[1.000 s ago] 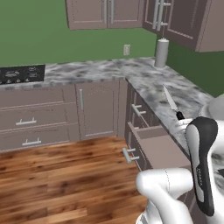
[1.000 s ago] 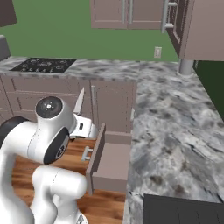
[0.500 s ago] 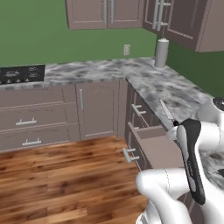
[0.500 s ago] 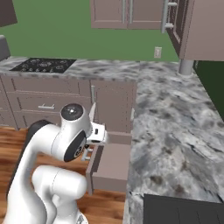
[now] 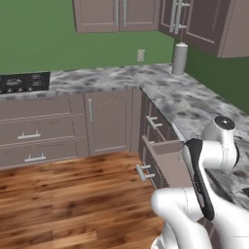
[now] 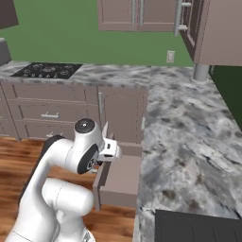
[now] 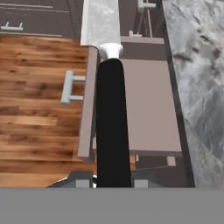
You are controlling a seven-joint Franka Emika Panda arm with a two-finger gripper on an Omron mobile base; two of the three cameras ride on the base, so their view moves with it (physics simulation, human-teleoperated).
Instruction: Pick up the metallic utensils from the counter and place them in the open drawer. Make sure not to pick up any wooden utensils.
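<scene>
Along the top of the left base view run taupe wall cupboards (image 5: 121,14) with vertical bar handles against a green wall, and a grey cylinder (image 5: 179,58) stands upright at the far corner of the marbled worktop (image 5: 194,99); a black hob (image 5: 24,81) sits at the left edge of that frame, and a wall socket (image 5: 141,55) shows just above the stone. Plank wood floor (image 5: 63,194) fills the lower left. In the right base view a dark flat panel (image 6: 198,227) lies in the lower right corner on the grey-and-white stone. The drawer (image 7: 144,105) stands pulled out from the cabinet run, a shallow taupe-brown tray with a flat front and a silver bar handle (image 7: 70,87); in the hand view it lies at centre, directly under the knife, with the marbled edge close along its right side. The white arm is folded low, its elbow at the centre left of the right base view and the hand reaching over the drawer's front. The claw (image 7: 113,181) is closed narrow on the knife (image 7: 111,131), whose smooth black rounded handle rises up the middle of the hand view to a pale collar and a flat silver blade at the top, hanging over the drawer front and interior.
</scene>
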